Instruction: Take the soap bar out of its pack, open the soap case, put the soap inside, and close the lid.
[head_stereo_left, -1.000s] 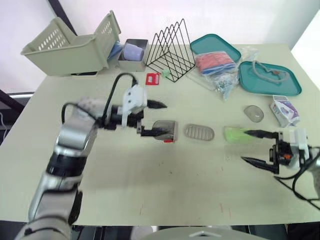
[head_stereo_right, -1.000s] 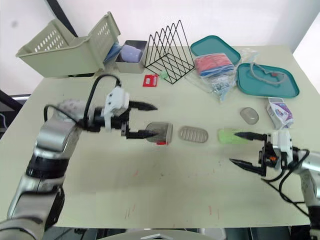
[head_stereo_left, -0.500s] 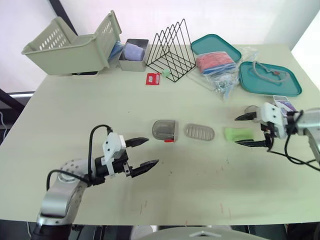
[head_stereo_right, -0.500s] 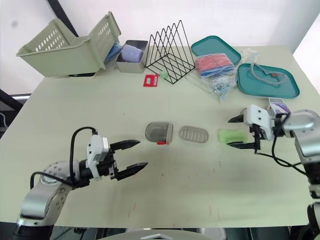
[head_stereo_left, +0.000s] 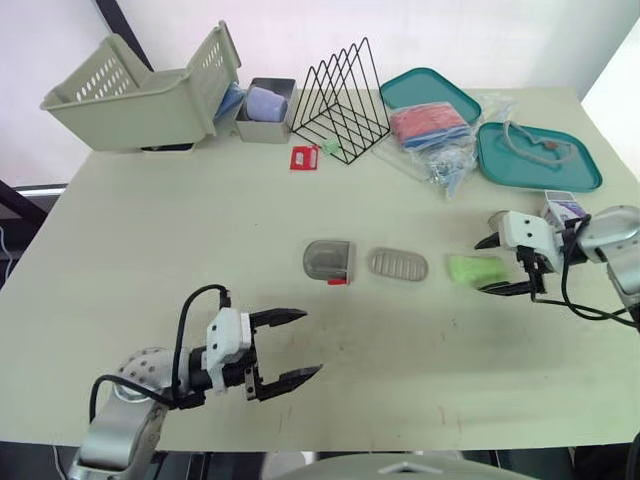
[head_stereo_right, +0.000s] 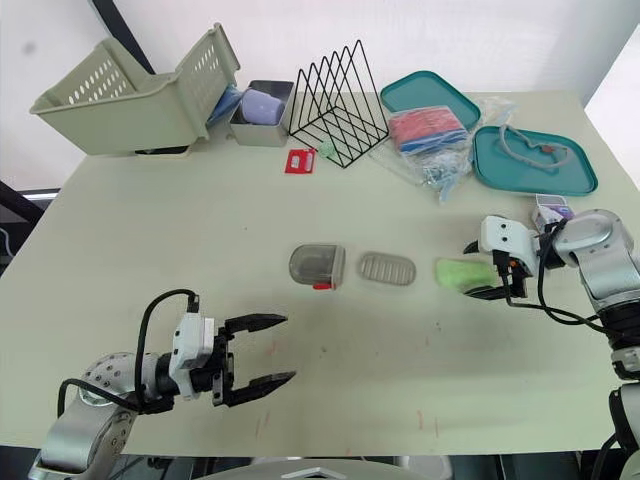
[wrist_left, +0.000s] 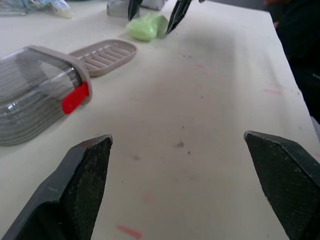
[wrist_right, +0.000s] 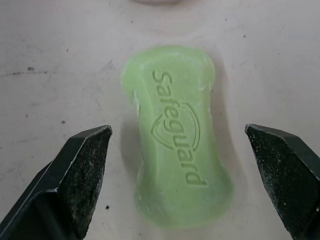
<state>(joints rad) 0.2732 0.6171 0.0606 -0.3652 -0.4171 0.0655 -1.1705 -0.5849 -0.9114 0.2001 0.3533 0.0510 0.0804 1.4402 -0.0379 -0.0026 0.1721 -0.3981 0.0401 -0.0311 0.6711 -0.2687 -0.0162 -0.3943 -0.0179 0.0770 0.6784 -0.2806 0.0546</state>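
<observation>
Right gripper now straddles the soap, wide open (nothing held yet); left gripper, open and empty, has retreated far from it.

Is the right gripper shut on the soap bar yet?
No: in the right wrist view the right gripper has its jaws wide open on either side of the green soap bar, which lies untouched on the table.
</observation>
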